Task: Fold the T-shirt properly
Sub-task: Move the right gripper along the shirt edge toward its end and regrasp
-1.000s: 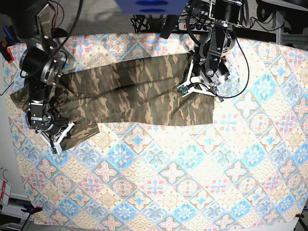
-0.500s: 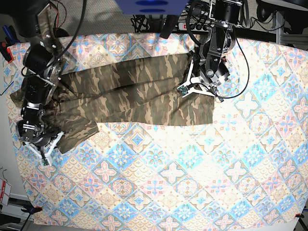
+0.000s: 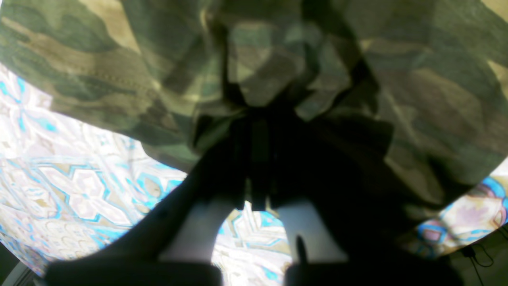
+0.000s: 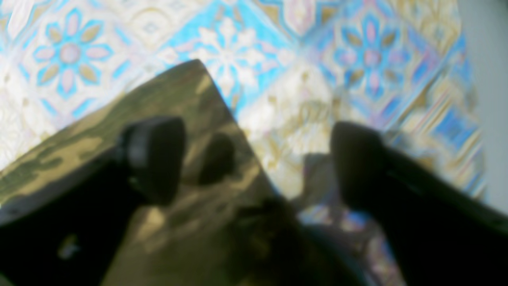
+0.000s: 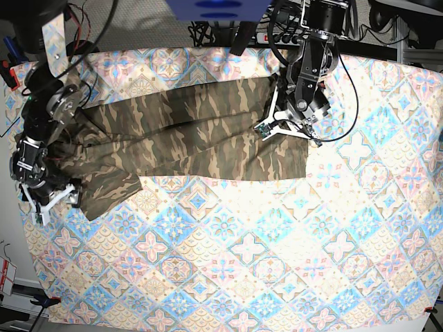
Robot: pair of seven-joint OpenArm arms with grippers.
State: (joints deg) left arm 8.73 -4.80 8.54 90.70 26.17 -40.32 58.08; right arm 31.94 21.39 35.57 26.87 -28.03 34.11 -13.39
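Note:
The camouflage T-shirt (image 5: 187, 135) lies spread lengthwise across the back of the table, partly folded. My left gripper (image 5: 286, 130) presses down on its right part and is shut on a bunch of the fabric; in the left wrist view the dark fingers (image 3: 258, 135) pinch the T-shirt (image 3: 119, 59). My right gripper (image 5: 52, 202) stands open at the table's left edge, just beyond the shirt's lower left corner. In the right wrist view its two fingers (image 4: 152, 157) are wide apart over that corner of the T-shirt (image 4: 186, 214), holding nothing.
A blue, pink and cream tile-patterned cloth (image 5: 277, 263) covers the whole table. Cables and equipment (image 5: 277, 31) sit behind the back edge. The cloth's left edge (image 4: 472, 119) runs close beside my right gripper.
My right gripper has opened and let go of the shirt's lower left corner, then drawn away to the left. The left gripper has stayed shut in place.

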